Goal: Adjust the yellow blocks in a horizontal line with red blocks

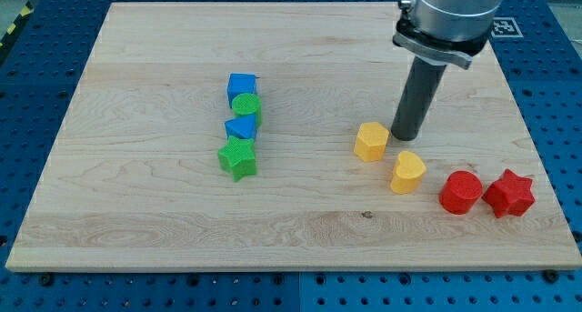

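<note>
A yellow hexagon block lies right of the board's middle. A yellow heart-shaped block lies just below and to its right. A red cylinder block and a red star block sit side by side at the view's lower right, about level with each other. The heart is a little higher than the red pair and the hexagon higher still. My tip rests on the board just right of the yellow hexagon and above the heart, close to the hexagon's right edge.
A column of blocks stands left of centre: a blue cube, a green cylinder, a blue block and a green star. The wooden board ends just below the red blocks.
</note>
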